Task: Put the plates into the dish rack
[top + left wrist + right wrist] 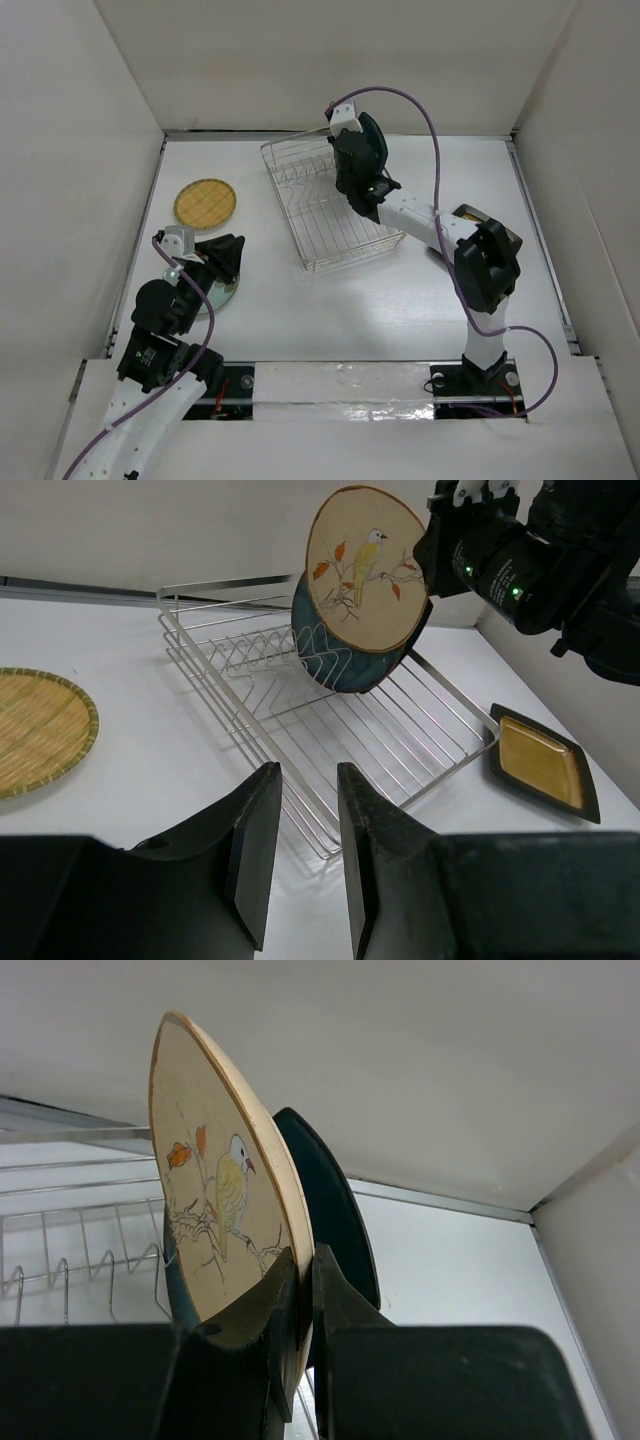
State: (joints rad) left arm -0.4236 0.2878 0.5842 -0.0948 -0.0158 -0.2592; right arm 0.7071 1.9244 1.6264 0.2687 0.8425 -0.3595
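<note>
Right gripper (305, 1270) clamped on rim of cream bird plate (215, 1190); dark teal plate (340, 1210) just behind | left wrist: left gripper (305, 780) slightly parted, empty; cream plate upright over dish rack (420, 740) prongs, centre frame; amber plate (540, 765) on table, right | top: right arm stretched to upper centre; left arm folded, lower left

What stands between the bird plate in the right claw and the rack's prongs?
Nothing visible. The bird plate, gripped by the right claw, hangs over the dish rack; a dark teal plate stands just behind it, with the prongs in front free.
</note>
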